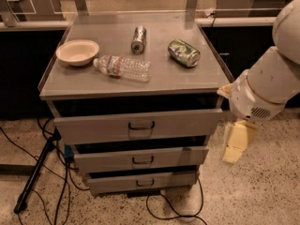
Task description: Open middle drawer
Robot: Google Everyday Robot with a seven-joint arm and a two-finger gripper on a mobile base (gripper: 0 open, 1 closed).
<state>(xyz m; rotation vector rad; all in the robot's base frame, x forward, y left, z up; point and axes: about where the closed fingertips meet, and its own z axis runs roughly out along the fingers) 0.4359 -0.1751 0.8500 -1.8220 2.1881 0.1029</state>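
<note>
Middle drawer (140,159) of a grey cabinet (187,78), handle centred. Gripper (236,142) hangs right of the cabinet, apart from it; whether it is open cannot be told. On top: bottle (123,68), bowl (78,52), green can (184,52), silver can (138,39).

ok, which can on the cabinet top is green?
The right-hand can, near the right edge of the cabinet; the other can, left of it, is silver. The tool hangs beside the cabinet's right side, at drawer height.

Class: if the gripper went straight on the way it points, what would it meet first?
Probably the speckled floor: the gripper hangs to the right of the middle drawer, pointing down and not at it. Depth is unclear.
</note>
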